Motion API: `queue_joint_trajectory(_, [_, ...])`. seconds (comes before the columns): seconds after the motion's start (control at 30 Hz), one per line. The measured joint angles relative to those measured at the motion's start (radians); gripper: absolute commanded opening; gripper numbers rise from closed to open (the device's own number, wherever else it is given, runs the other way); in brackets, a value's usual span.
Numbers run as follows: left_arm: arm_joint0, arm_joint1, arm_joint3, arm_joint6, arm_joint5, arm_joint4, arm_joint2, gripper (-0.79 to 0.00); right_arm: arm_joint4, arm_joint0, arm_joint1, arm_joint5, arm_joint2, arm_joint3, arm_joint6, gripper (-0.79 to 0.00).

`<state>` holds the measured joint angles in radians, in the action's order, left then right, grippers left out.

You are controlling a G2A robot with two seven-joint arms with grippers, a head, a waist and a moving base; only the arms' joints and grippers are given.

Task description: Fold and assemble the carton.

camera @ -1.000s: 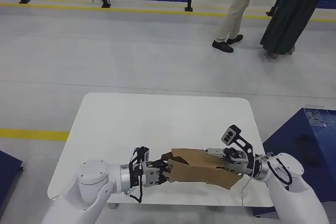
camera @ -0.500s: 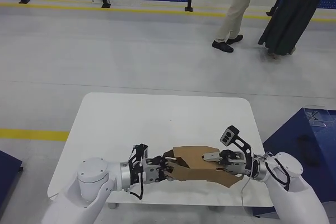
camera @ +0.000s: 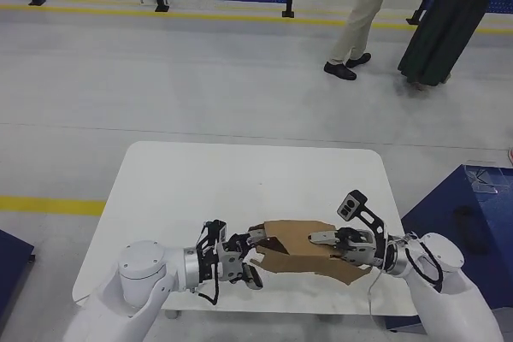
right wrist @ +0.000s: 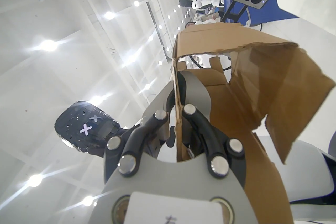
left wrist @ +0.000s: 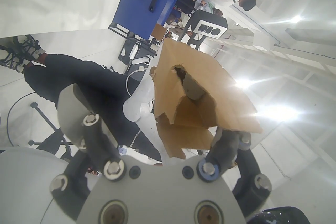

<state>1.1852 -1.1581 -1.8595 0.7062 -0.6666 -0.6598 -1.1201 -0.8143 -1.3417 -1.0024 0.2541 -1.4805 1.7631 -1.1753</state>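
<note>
A brown cardboard carton [camera: 301, 249] is held just above the white table [camera: 239, 184], near its front edge. It is part-folded, with torn flaps hanging loose at both ends. My right gripper [camera: 328, 238] is shut on one carton wall, which the right wrist view shows pinched between the fingers [right wrist: 195, 93] as the carton [right wrist: 262, 83] opens out beyond. My left gripper [camera: 249, 261] stands open at the carton's other end. In the left wrist view its fingers are spread wide, one fingertip [left wrist: 227, 137] against the carton's [left wrist: 189, 78] lower edge.
A blue cabinet [camera: 470, 231] stands close beside the table on the right gripper's side. The far half of the table is bare white surface. People walk on the floor well beyond the table.
My left gripper has opened and drawn slightly back from the carton's end flaps. The right gripper has closed on the carton wall, and the carton has barely shifted.
</note>
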Motion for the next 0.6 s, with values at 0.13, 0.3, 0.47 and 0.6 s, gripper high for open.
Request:
queue_joint_trajectory(0.13, [0.021,0.009,-0.021,-0.048,0.056,0.039,-0.053,0.000,0.065,-0.021,0.008,-0.081,-0.049,0.010,-0.005,-0.785])
queue_joint_trajectory(0.3, [0.122,0.026,-0.109,-0.104,0.233,0.091,-0.184,0.000,0.154,-0.062,0.019,-0.150,-0.095,0.038,-0.034,-0.785])
queue_joint_trajectory(0.47, [0.244,0.037,-0.295,-0.055,0.467,0.224,-0.206,0.000,0.220,-0.100,0.027,-0.175,-0.115,0.088,-0.051,-0.785])
queue_joint_trajectory(0.6, [0.276,0.042,-0.416,-0.025,0.512,0.337,-0.166,0.000,0.262,-0.114,0.031,-0.177,-0.104,0.132,-0.053,-0.785])
